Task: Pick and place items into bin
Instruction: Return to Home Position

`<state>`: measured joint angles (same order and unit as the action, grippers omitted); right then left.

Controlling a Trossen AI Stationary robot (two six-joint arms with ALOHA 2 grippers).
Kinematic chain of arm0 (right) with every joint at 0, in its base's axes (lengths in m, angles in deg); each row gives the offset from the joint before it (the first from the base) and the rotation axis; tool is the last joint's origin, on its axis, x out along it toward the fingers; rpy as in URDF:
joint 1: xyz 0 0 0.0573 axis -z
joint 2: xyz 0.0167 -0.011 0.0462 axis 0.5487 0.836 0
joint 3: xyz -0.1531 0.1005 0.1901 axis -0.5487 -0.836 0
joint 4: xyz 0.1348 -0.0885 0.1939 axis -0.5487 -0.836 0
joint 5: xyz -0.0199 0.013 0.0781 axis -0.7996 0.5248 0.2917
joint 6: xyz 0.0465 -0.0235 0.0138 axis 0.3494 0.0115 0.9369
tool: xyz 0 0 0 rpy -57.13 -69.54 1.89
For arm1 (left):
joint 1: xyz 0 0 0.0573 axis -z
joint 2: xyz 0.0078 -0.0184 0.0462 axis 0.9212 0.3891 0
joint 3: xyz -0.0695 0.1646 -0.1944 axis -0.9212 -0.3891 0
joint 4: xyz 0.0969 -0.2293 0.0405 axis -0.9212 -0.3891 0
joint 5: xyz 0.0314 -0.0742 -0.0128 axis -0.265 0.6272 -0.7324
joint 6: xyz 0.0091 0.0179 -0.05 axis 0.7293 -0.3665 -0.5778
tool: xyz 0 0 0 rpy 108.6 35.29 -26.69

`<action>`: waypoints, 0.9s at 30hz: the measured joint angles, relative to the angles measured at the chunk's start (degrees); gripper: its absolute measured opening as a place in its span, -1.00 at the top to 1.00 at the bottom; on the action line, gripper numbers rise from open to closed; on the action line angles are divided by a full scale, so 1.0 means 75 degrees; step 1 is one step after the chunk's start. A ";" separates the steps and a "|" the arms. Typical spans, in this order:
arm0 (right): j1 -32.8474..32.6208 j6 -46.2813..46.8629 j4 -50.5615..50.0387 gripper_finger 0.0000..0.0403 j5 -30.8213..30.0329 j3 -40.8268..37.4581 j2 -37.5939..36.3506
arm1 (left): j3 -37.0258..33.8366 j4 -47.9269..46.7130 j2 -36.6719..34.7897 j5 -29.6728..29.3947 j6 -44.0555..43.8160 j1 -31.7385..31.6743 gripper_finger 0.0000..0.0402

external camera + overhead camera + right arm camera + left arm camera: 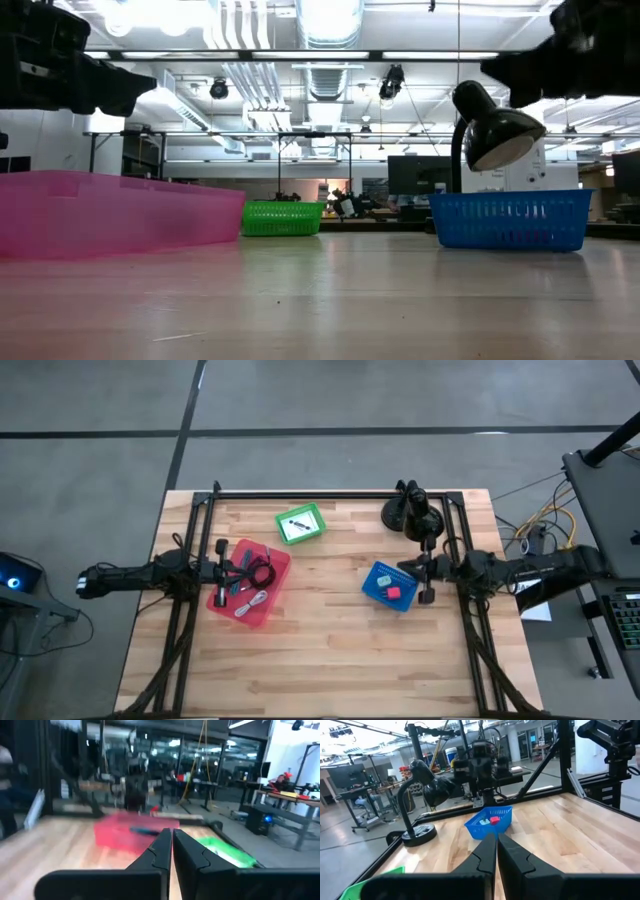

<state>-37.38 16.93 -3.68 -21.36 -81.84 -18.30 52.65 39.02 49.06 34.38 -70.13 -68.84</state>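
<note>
Desk: pink bin left, blue basket right, green basket at the back.
Pink bin: black coiled cable and white cable lying inside.
Left pincer: pressed together, empty, raised over the pink bin's left edge.
Right pincer: pressed together, empty, beside the blue basket.

pink bin 1 | green bin 1 | blue bin 1 | lamp 1

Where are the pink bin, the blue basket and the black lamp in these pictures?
pink bin [110,215]: low view, on its front wall.
blue basket [510,220]: low view, on its front mesh wall.
black lamp [497,135]: low view, on its shade.
</note>
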 joint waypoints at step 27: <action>0.0286 0.1283 -0.4045 0.96 0.0892 0.0087 -0.3653 | 0.0020 -0.0155 -0.0009 -0.0006 -0.0397 0.0000 1.00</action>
<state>-35.24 26.55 -34.02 -14.67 -81.19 -45.70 52.81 37.86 48.99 34.34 -73.11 -68.84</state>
